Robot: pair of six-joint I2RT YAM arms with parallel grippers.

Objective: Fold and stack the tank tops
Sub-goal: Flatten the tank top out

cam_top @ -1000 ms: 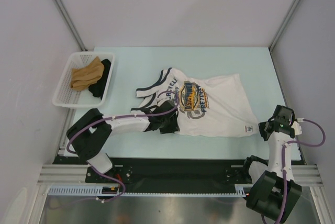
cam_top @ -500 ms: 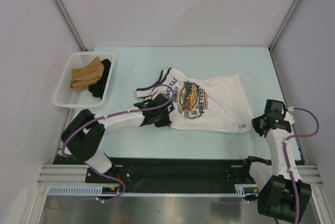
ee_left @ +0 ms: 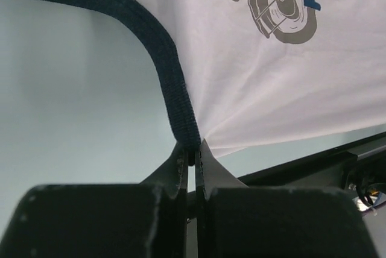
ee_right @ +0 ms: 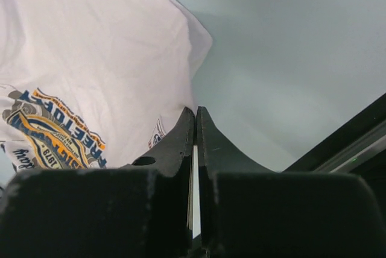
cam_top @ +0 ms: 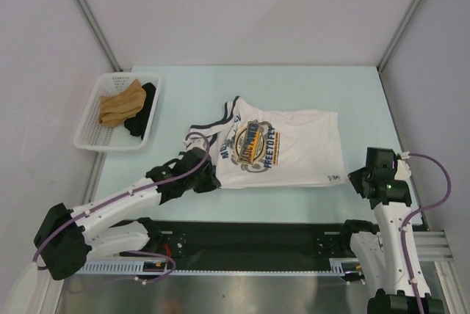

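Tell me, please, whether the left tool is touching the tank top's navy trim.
Touching. The left wrist view shows the left tool shut on the navy trim of the tank top.

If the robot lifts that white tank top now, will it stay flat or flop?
Probably flops: the tank top is thin cloth, puckering where the left gripper pinches its dark trim. It would likely sag between that and the right gripper, shut on its other end. It looks light, so probably easy to drag.
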